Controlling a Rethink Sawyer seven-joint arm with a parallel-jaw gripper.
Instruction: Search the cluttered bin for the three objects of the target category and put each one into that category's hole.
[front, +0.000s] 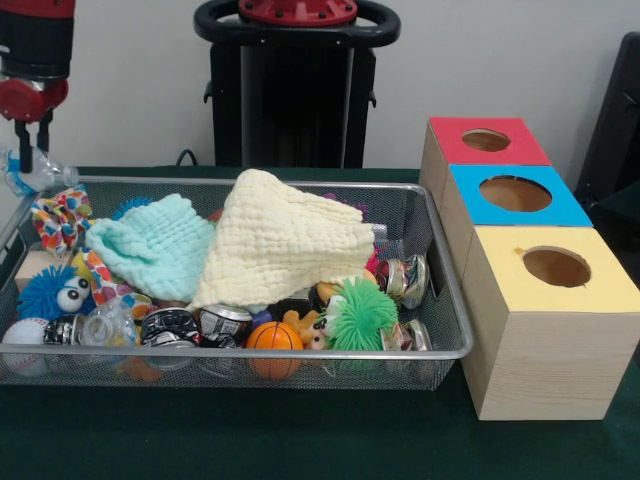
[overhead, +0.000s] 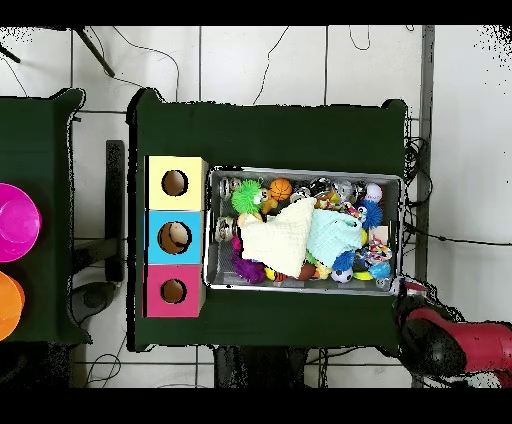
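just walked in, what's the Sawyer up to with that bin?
The gripper hangs over the far corner of the wire bin, seemingly holding a clear plastic item. The bin is full of toys, with a yellow cloth and a mint cloth on top. Beside it stand the red box, blue box and yellow box, each with a hole.

Two cloths (front: 275, 240) lie atop toys in the bin (front: 440, 290).

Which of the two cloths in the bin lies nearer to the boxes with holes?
The pale yellow cloth: it lies in the bin's middle, toward the boxes, while the mint green cloth lies on its far side from them.
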